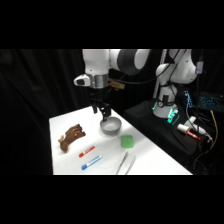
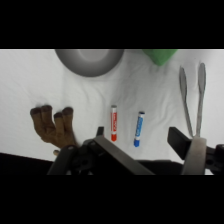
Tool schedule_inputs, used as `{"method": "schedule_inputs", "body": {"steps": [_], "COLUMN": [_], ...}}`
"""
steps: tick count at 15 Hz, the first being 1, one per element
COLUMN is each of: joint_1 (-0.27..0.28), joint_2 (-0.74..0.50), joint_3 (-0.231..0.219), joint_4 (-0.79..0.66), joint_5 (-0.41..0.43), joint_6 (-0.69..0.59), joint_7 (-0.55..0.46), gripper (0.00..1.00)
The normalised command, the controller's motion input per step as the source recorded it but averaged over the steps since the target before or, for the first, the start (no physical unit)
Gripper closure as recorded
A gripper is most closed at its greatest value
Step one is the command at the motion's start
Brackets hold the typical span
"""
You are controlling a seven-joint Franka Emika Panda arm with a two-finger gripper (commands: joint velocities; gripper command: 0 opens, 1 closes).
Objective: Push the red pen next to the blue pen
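Note:
The red pen (image 1: 87,151) lies on the white table (image 1: 150,157) near its front, and the blue pen (image 1: 91,162) lies roughly parallel just in front of it with a small gap. In the wrist view the red pen (image 2: 114,123) is left of the blue pen (image 2: 139,129), the two apart and not touching. My gripper (image 1: 101,112) hangs above the table's back part, by the left rim of the grey bowl (image 1: 111,126), well away from both pens. In the wrist view my gripper (image 2: 137,136) is open, with nothing between its fingers.
A brown plush toy (image 1: 71,136) lies left of the pens. A green object (image 1: 127,142) sits right of the bowl, and metal tongs (image 1: 124,163) lie at the front right. In the wrist view the tongs (image 2: 192,97) are right of the blue pen.

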Motion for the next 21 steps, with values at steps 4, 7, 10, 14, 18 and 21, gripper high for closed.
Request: {"method": "schedule_inputs", "body": {"steps": [4, 7, 10, 14, 18, 21], "joint_1": [-0.034, -0.06, -0.055, -0.033, -0.038, -0.062], "joint_2": [0.06, 0.2, 0.26, 0.28, 0.3, 0.35], "joint_3": [0.012, -0.02, -0.049, -0.072, -0.033, 0.016], "joint_4": [0.06, 0.21, 0.29, 0.3, 0.3, 0.36], "joint_5": [-0.019, -0.04, -0.133, -0.235, -0.13, -0.013], "joint_6": [0.07, 0.2, 0.22, 0.19, 0.14, 0.1], "joint_7": [0.01, -0.01, 0.03, 0.07, 0.06, -0.02], "gripper": [0.0, 0.0, 0.0, 0.0, 0.0, 0.0]}}
